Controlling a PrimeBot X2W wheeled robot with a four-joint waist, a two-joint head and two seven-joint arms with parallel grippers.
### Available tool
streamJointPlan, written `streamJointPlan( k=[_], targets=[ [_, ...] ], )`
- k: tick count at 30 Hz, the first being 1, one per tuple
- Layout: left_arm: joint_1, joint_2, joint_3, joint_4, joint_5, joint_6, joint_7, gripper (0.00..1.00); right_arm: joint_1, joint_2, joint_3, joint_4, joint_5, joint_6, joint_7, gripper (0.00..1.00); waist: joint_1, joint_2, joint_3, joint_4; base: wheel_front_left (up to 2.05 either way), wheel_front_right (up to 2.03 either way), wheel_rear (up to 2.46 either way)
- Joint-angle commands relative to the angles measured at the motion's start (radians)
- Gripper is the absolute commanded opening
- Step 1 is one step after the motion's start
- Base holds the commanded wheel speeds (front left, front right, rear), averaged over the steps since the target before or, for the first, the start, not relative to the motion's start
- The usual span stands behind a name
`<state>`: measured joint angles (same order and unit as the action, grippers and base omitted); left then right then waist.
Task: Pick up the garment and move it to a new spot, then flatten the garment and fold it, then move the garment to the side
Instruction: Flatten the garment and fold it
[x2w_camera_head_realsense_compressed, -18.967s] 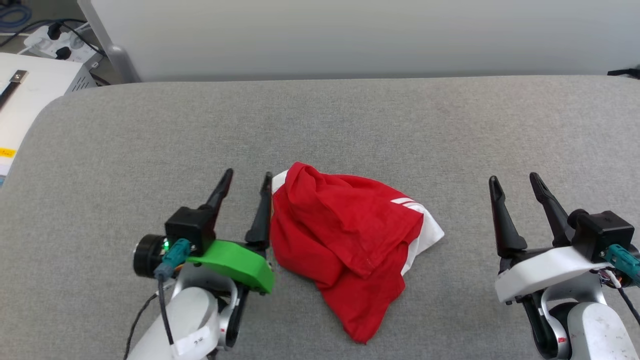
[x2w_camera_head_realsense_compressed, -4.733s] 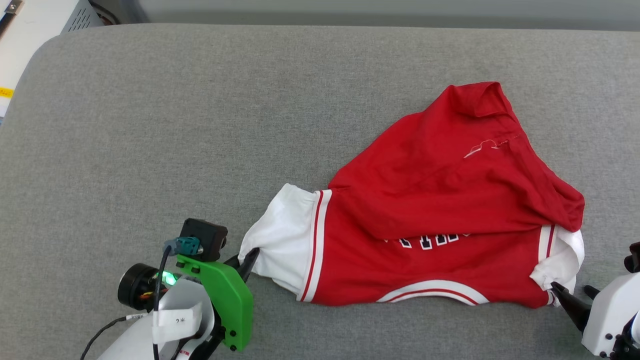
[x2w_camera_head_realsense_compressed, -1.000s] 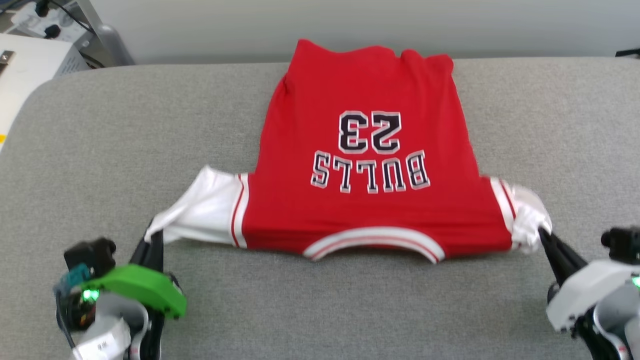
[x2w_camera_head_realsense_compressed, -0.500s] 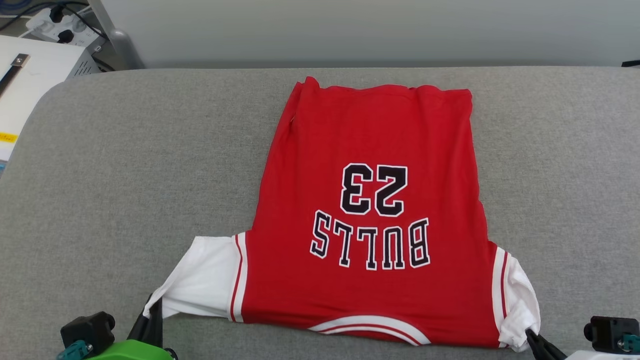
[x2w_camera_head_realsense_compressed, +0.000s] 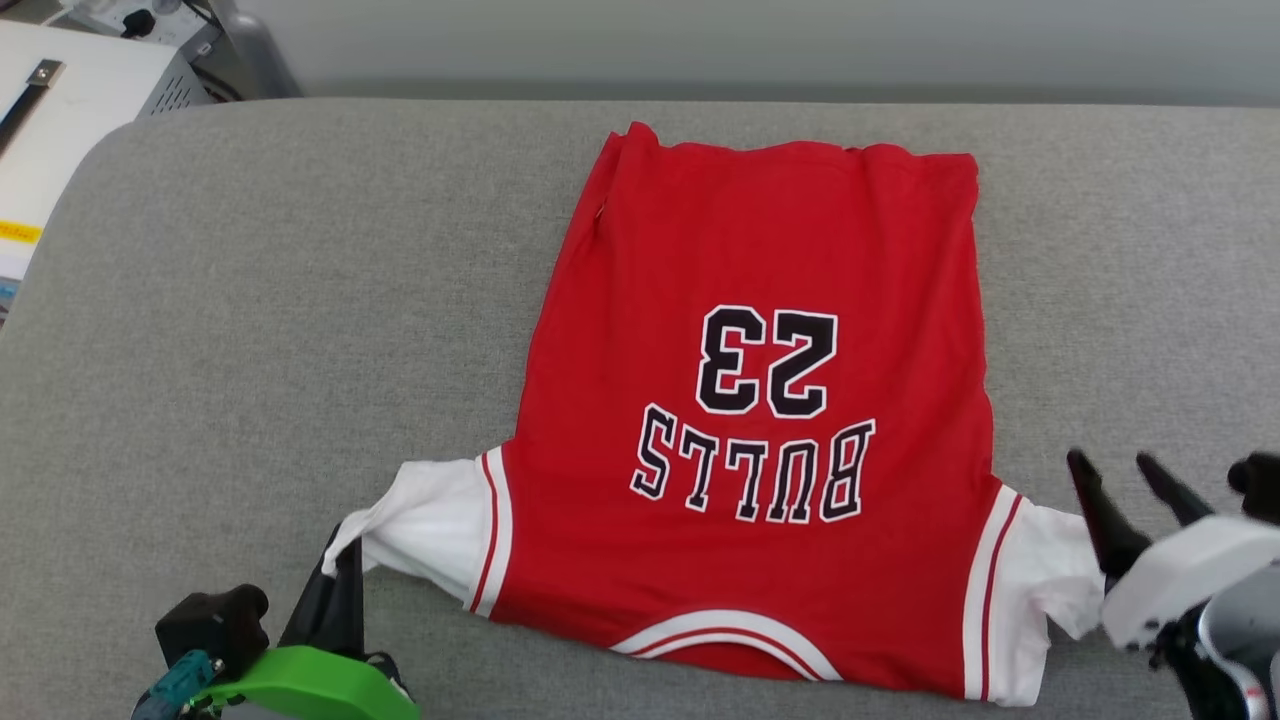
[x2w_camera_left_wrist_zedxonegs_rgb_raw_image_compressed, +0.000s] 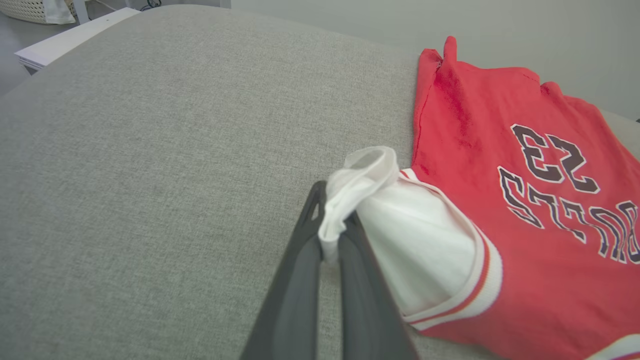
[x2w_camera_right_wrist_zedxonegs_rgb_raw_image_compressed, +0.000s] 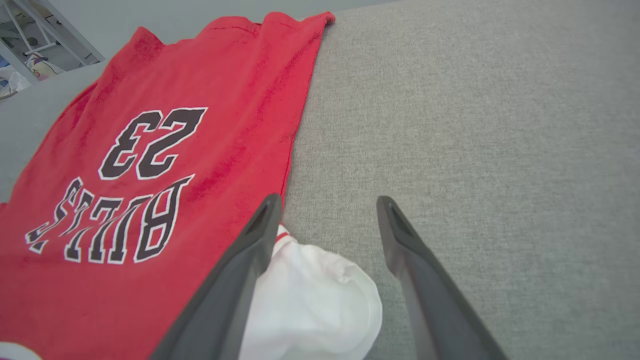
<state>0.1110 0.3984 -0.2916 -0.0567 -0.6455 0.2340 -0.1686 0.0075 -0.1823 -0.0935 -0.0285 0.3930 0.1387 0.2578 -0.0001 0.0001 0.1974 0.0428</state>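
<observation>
The garment (x2w_camera_head_realsense_compressed: 760, 400), a red jersey with white sleeves and upside-down "BULLS 23" print, lies spread flat on the grey padded table (x2w_camera_head_realsense_compressed: 250, 300), collar toward me. At the lower left, my left gripper (x2w_camera_head_realsense_compressed: 340, 560) is shut on the tip of the left white sleeve (x2w_camera_left_wrist_zedxonegs_rgb_raw_image_compressed: 350, 185), pinching the cloth between its fingers (x2w_camera_left_wrist_zedxonegs_rgb_raw_image_compressed: 300, 280). My right gripper (x2w_camera_head_realsense_compressed: 1122, 472) stands open at the lower right, above the loose right white sleeve (x2w_camera_right_wrist_zedxonegs_rgb_raw_image_compressed: 310, 305). Its fingers (x2w_camera_right_wrist_zedxonegs_rgb_raw_image_compressed: 240, 270) hold nothing. In the right wrist view the jersey (x2w_camera_right_wrist_zedxonegs_rgb_raw_image_compressed: 160, 150) stretches away to the upper left.
A white cabinet (x2w_camera_head_realsense_compressed: 60, 100) with a power strip stands beyond the table's far left corner. A pale wall runs behind the table's far edge. Bare grey surface lies on both sides of the jersey.
My right gripper has opened and let go of the right sleeve, which now lies loose on the table. The head camera has shifted a little. The left gripper keeps its hold.
</observation>
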Motion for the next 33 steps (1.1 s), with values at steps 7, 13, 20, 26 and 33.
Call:
streamJointPlan(
  k=[7, 13, 20, 26, 33],
  targets=[
    [-0.110, -0.038, -0.038, -0.061, 0.061, 0.001, -0.039, 0.00, -0.374, -0.074, -0.023, 0.246, 0.058, -0.008, 0.056, 1.00, 0.0001, -0.0001, 0.112, 0.087, 0.00, 0.00, 0.00],
    [-0.179, -0.083, -0.083, -0.084, 0.095, -0.020, -0.062, 0.00, -0.677, -0.164, -0.001, 0.518, 0.069, -0.008, 0.154, 1.00, 0.0001, -0.0001, 0.191, 0.170, 0.00, 0.00, 0.00],
    [-0.257, -0.149, -0.138, -0.085, 0.110, -0.071, -0.079, 0.00, -0.936, -0.243, 0.054, 0.714, 0.038, -0.008, 0.303, 1.00, 0.0001, -0.0001, 0.285, 0.260, 0.00, 0.00, 0.00],
    [-0.292, -0.189, -0.161, -0.053, 0.115, -0.118, -0.088, 0.00, -1.062, -0.276, 0.069, 0.808, -0.018, -0.008, 0.358, 1.00, 0.0001, -0.0001, 0.347, 0.300, 0.00, 0.00, 0.00],
    [-0.308, -0.218, -0.141, -0.029, 0.122, -0.147, -0.092, 0.00, -1.064, -0.269, 0.130, 0.914, -0.042, -0.008, 0.451, 1.00, 0.0001, -0.0001, 0.374, 0.307, 0.00, 0.00, 0.00]
  ],
)
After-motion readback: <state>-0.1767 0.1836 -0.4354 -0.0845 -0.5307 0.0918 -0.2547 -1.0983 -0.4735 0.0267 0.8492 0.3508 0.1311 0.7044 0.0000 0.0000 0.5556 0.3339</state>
